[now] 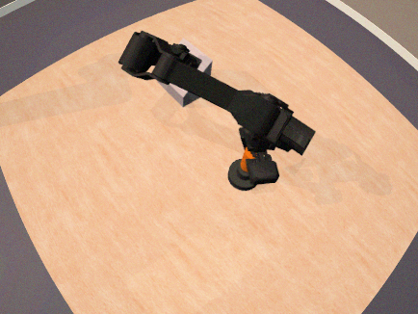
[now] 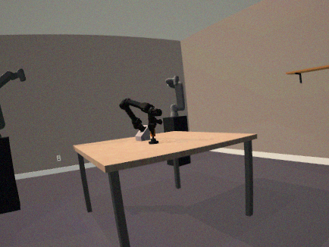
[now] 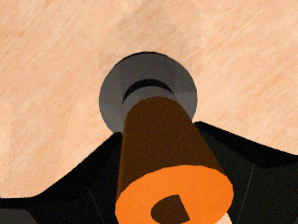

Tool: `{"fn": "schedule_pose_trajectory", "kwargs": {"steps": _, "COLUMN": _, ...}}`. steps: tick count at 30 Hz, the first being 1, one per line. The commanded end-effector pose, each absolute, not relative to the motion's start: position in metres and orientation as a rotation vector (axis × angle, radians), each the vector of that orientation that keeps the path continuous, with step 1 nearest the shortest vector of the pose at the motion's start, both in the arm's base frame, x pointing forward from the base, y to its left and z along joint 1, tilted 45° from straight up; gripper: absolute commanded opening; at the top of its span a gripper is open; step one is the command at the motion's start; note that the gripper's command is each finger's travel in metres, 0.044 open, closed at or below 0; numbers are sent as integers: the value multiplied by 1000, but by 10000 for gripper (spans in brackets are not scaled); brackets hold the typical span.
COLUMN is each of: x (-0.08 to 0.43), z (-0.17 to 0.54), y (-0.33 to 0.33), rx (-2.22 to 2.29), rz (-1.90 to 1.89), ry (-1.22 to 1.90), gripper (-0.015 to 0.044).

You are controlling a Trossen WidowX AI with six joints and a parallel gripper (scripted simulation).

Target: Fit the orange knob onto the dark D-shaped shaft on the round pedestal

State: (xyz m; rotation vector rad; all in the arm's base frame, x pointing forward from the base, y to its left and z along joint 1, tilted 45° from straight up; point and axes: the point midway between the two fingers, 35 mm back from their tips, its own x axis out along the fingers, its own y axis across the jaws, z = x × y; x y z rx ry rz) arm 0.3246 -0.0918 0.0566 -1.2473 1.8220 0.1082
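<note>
The orange knob is between the fingers of my gripper, which is shut on it. The knob stands roughly upright over the middle of the dark round pedestal. In the wrist view its bright top face shows a D-shaped hole, with the flat side to the right. The knob's lower end overlaps the pedestal's raised hub in that view. The shaft is hidden by the knob, and I cannot tell how far down the knob sits.
The arm's pale grey base block stands on the wooden table, behind the pedestal in the exterior view. My arm reaches from it over the table to the pedestal. Other grey arms stand on dark stands beyond the table.
</note>
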Motion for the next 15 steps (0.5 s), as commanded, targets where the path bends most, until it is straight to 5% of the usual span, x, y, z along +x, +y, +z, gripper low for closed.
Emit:
{"fn": "schedule_pose_trajectory", "kwargs": {"steps": 1, "x": 329, "z": 60, "y": -93, "rx": -1246, "rz": 103, "ry": 1813, "gripper": 0}}
{"fn": "schedule_pose_trajectory", "kwargs": {"steps": 15, "x": 326, "z": 58, "y": -94, "rx": -1246, "rz": 103, "ry": 1813, "gripper": 0}}
